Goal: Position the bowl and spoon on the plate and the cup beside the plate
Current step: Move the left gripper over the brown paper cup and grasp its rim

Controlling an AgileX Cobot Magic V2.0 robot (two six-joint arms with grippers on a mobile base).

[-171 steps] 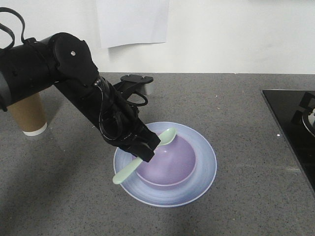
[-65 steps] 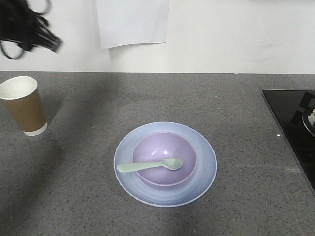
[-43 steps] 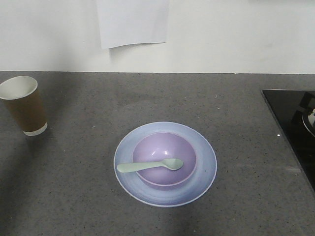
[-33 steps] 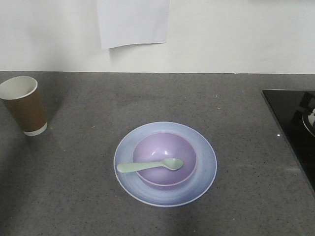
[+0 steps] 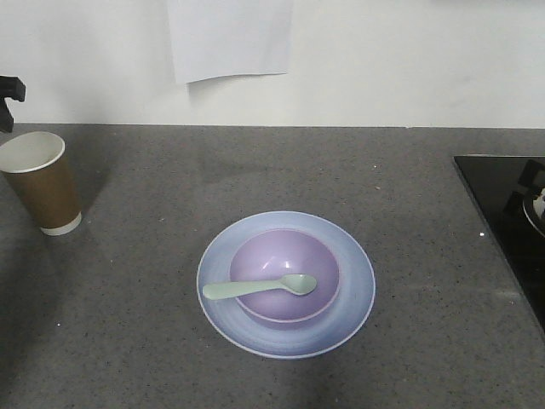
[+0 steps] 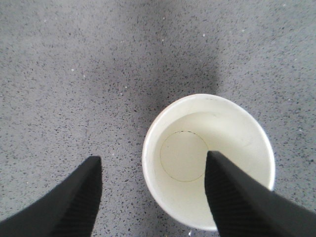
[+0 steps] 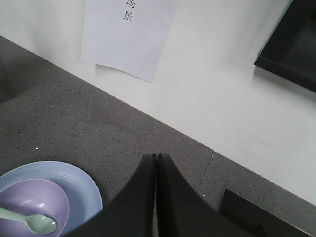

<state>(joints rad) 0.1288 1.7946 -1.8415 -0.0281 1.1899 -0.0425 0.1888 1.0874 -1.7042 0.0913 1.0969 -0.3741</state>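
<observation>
spoon [image 5: 259, 287] in bowl [image 5: 285, 277], cup [image 5: 40, 181] empty

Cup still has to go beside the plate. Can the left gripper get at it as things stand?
Probably yes. The left gripper is open above the cup, one finger over its mouth, the other outside the rim; nothing blocks it.

grey speckled counter [image 5: 409, 221] carries plate [image 5: 349, 298], cup [image 5: 43, 183], black hob [image 5: 502, 221].
</observation>
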